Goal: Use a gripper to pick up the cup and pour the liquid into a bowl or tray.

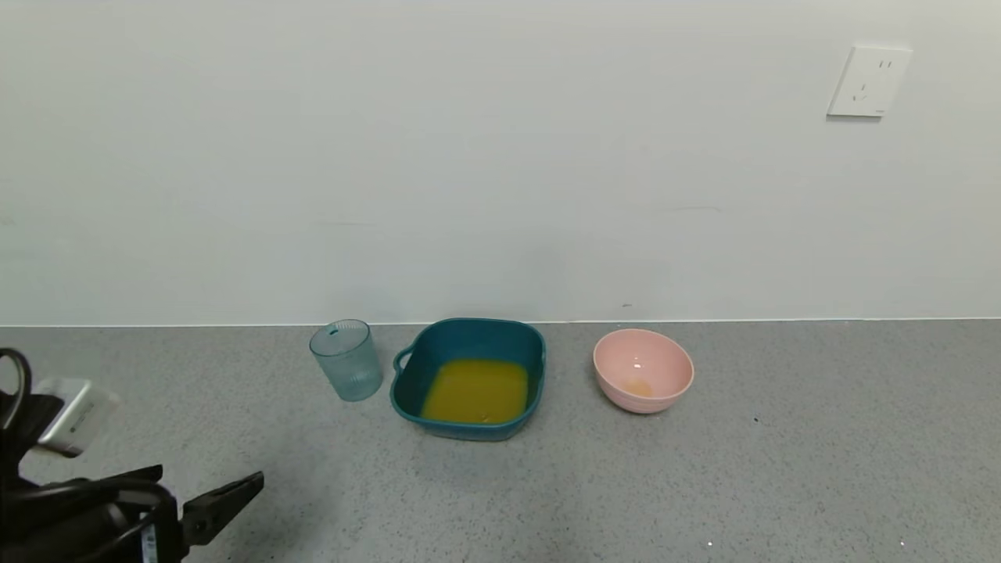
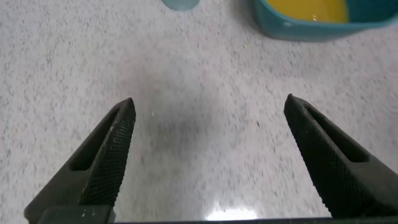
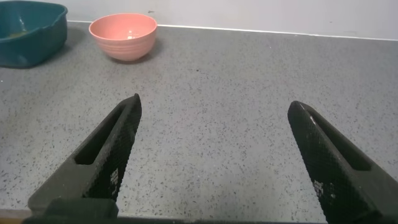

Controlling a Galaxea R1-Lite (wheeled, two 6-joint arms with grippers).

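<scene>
The clear pale-blue ribbed cup stands upright and looks empty, just left of the dark teal tray. Orange-yellow liquid lies in the tray. My left gripper is open and empty, well above the front left of the counter, well short of the cup. In the left wrist view its fingers stand wide apart over bare counter, with the cup's base and the tray at the far edge. My right gripper is open and empty; it is out of the head view.
A pink bowl with a small trace of liquid stands right of the tray; it also shows in the right wrist view. The grey speckled counter meets a white wall behind. A wall socket is at upper right.
</scene>
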